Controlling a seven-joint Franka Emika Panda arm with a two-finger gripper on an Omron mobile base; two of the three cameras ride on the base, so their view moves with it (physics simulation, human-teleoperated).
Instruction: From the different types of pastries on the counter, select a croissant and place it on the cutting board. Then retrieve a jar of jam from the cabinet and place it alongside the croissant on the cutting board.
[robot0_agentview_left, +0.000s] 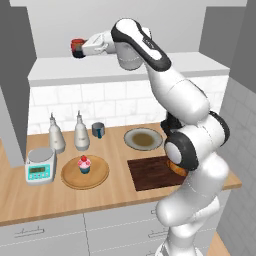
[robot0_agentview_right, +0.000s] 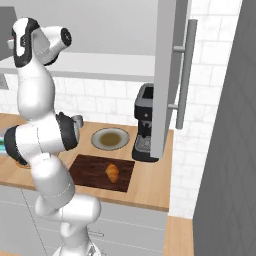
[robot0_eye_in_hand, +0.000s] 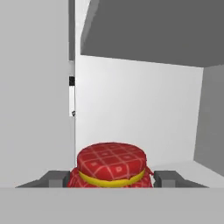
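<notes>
**Jam jar clasped inside the cabinet**

The hand (robot0_agentview_left: 79, 48) is seen reached into the cabinet (robot0_agentview_left: 125, 65), closed around the jar of jam (robot0_eye_in_hand: 111, 165). In the hand view the jar sits directly ahead, centred between the two fingertips (robot0_eye_in_hand: 56, 179), which press against its sides just under the red checked lid. The white shelf lies beneath the hand, and the cabinet's back wall stands beyond the jar.

Far below the hand, the croissant (robot0_agentview_right: 113, 172) is already laid on the cutting board (robot0_agentview_right: 90, 170), with bare board left beside it on the table (robot0_agentview_right: 150, 190).

The jar is judged to be rigid, likely glass, moderately heavy for its size, and breakable if dropped. Its smooth wall may prove slippery, so the hold is best kept on the body below the lid's flared edge, as it appears now, not on the cloth-like cover itself. A level, upright carry is advised, with the shelf edge cleared before any descent toward the board.
</notes>
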